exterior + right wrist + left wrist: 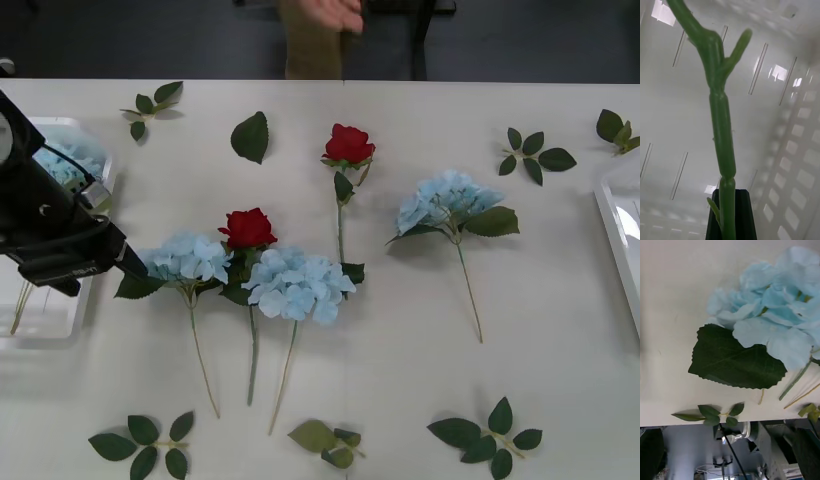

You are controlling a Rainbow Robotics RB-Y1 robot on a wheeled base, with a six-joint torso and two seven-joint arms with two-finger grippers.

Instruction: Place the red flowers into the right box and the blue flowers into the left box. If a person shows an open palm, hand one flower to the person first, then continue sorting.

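Note:
Two red flowers [349, 145] [247, 228] and three blue flowers [185, 257] [297, 283] [445, 200] lie on the table. Another blue flower [62, 160] lies in the left box [50, 325]. My left gripper [133, 267] hovers open beside the leftmost table hydrangea [771, 311], with nothing between its fingers. In the right wrist view, my right gripper [730, 212] is shut on a green flower stem [720, 123] above a white slotted tray floor [673, 123]; the flower head is out of view. The right box [620, 215] shows its edge. A person's hand [335, 12] hangs beyond the table's far edge.
Loose green leaf sprigs [145, 103] [535, 155] [140, 445] [485, 435] and single leaves [250, 136] [315, 435] are scattered around the flowers. The big hydrangea leaf [733, 358] lies close under my left wrist.

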